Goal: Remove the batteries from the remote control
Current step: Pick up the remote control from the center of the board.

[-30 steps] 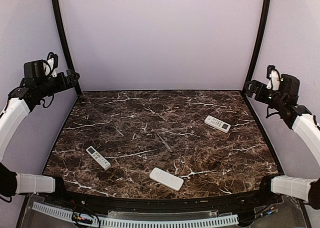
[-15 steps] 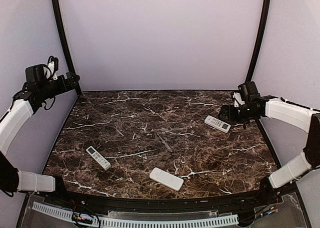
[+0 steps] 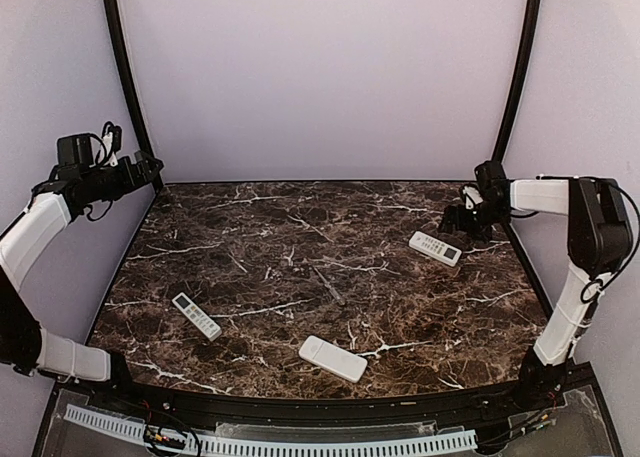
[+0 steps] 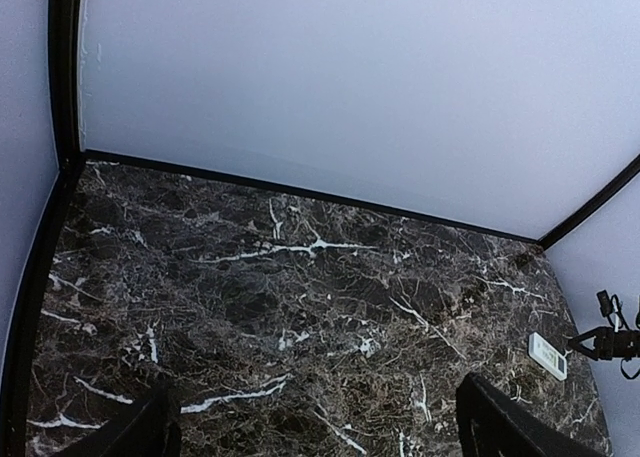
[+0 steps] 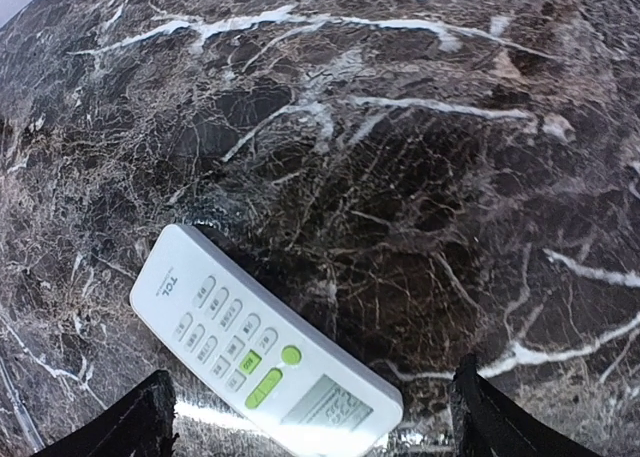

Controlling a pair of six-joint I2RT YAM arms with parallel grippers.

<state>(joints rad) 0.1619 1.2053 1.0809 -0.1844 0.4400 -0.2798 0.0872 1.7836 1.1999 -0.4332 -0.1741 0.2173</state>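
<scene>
Three white remote controls lie on the dark marble table: one at the far right, one at the near left, and a plain-faced one at the near middle. My right gripper hovers just behind the far-right remote, which lies buttons up with green keys and a display. This gripper is open, with the remote's display end between its fingertips but untouched. My left gripper hangs high at the table's far left corner, open and empty. No batteries are in view.
Pale walls close off the back and both sides, with black corner posts. A thin grey tool lies mid-table. The left wrist view also takes in the far-right remote and the right gripper.
My right arm has swung down from high at the right side and reached in over the far-right remote. The left arm has sunk slightly. The remotes have not moved.
</scene>
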